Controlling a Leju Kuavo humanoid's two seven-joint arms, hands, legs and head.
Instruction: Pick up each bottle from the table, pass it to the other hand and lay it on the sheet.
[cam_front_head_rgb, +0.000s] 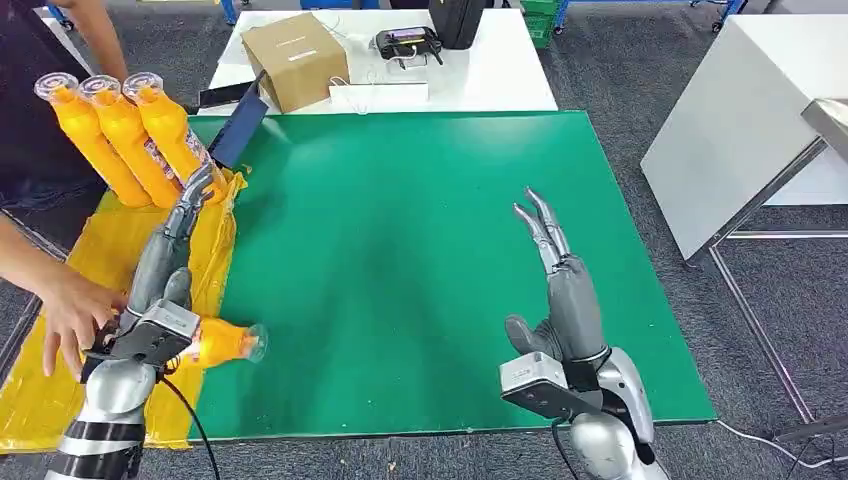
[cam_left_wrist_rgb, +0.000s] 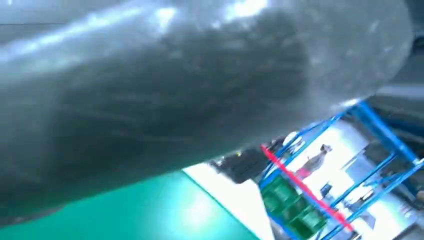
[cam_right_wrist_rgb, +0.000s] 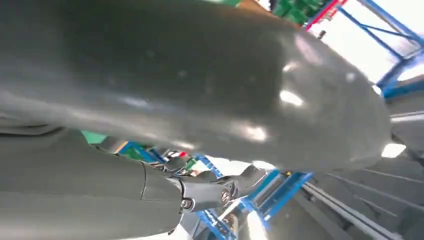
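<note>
Already, three orange plastic bottles with clear caps stand side by side at the far end of the crinkled yellow sheet along the green table's left edge, where a person's hand rests. Just beside the sheet's inner edge, near the front-left corner, the left hand reaches out with straight fingers; whether it touches the fourth orange bottle lying under its wrist I cannot tell. Toward the front-right corner, the right hand hovers empty, fingers apart. Judging by this, a placing step is ending; next calls for another bottle.
</note>
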